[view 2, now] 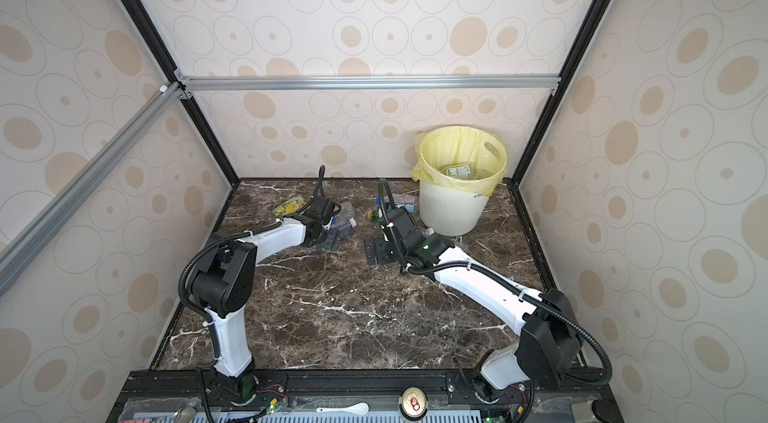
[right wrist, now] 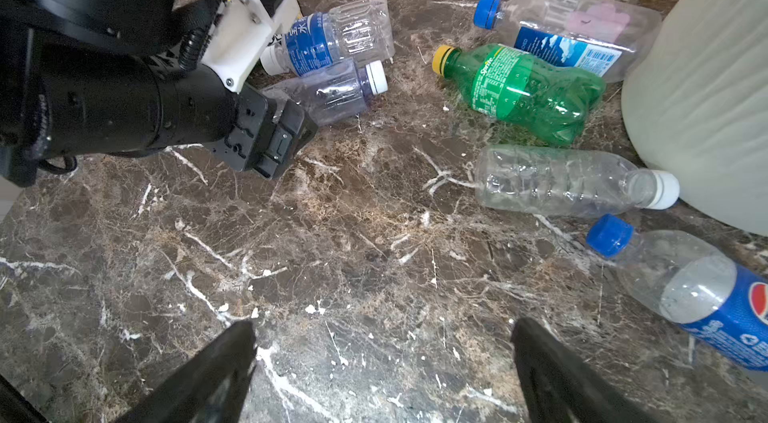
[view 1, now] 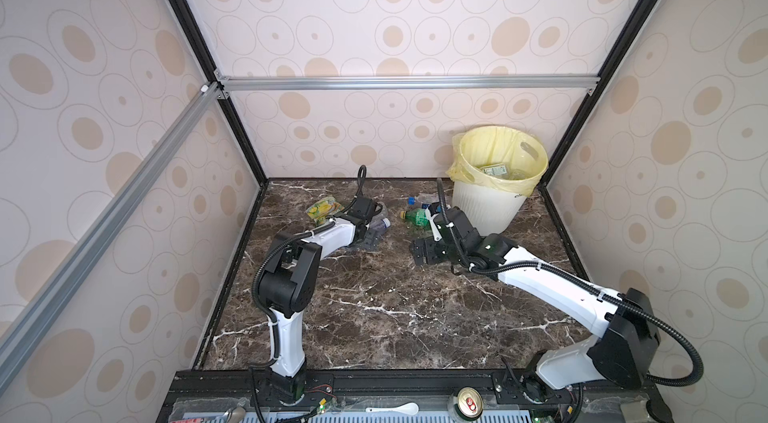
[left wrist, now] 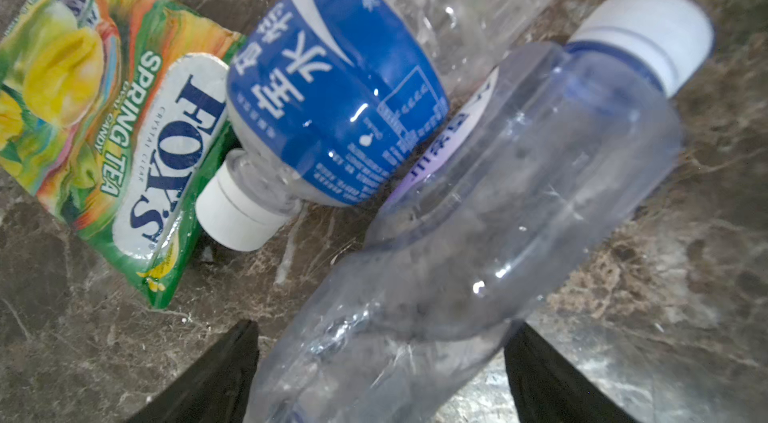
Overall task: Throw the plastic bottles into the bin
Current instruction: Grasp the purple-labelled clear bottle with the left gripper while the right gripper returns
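Observation:
A crushed clear bottle with a white cap lies on the marble between the fingers of my left gripper, which is open around it. Against it rests a blue-labelled bottle. My right gripper hangs open over bare marble. Beyond it lie a green Sprite bottle, a squarish clear bottle with a blue cap, a clear bottle with a white cap and a Pepsi bottle. The white bin with its yellow liner stands at the back right, with litter inside.
A yellow-green FOXS packet lies beside the blue-labelled bottle. On the front ledge sit a metal can and a white spoon. Patterned walls close the marble floor on three sides.

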Robot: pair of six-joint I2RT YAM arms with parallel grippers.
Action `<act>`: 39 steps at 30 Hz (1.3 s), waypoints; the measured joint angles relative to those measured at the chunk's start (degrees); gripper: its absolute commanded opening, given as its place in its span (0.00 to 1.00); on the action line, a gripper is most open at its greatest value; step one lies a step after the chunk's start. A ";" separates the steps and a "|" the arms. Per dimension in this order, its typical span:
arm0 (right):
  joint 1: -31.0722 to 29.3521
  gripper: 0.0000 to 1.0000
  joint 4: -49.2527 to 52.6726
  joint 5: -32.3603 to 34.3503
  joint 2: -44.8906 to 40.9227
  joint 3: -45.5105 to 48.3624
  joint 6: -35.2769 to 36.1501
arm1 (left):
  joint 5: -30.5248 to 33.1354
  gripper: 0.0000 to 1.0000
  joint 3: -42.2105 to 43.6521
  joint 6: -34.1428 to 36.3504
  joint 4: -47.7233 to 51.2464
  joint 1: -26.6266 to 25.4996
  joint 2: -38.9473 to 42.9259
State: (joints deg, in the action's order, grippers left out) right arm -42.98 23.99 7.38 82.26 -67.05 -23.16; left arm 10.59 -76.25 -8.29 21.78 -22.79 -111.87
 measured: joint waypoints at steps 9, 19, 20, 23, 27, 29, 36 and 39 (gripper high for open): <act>0.00 1.00 -0.02 0.15 -0.48 0.66 -0.63 | -4.90 0.76 3.52 -2.84 -0.81 0.00 0.55; 0.02 1.00 -0.02 0.17 -0.48 0.66 -1.51 | -10.69 0.67 9.86 -6.78 -3.34 -0.11 4.83; 0.02 1.00 -0.04 0.13 -0.48 0.66 -1.86 | -11.23 0.66 10.01 -6.97 -3.61 -0.17 4.94; 0.07 1.00 -0.04 0.09 -0.46 0.66 -3.02 | -12.68 0.63 10.16 -7.39 -4.02 -0.72 5.07; 0.48 1.00 -0.13 -0.42 -0.46 0.66 -5.03 | -14.43 0.61 10.64 -7.67 -4.63 -1.14 5.53; 0.83 1.00 -0.39 -1.03 -0.46 0.66 -5.84 | -15.08 0.59 11.13 -7.82 -4.90 -1.31 5.97; 2.34 1.00 -0.94 -2.47 -0.44 0.68 -7.93 | -16.83 0.51 11.30 -8.44 -5.44 -1.44 6.23; 2.91 1.00 -1.29 -3.04 -0.42 1.03 -9.25 | -18.03 0.49 11.65 -8.50 -6.08 -1.51 6.73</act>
State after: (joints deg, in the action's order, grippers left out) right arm -40.07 22.70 4.34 81.84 -66.02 -32.40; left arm -7.44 -64.60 -16.80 15.70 -24.29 -105.14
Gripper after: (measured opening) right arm 0.997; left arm 0.497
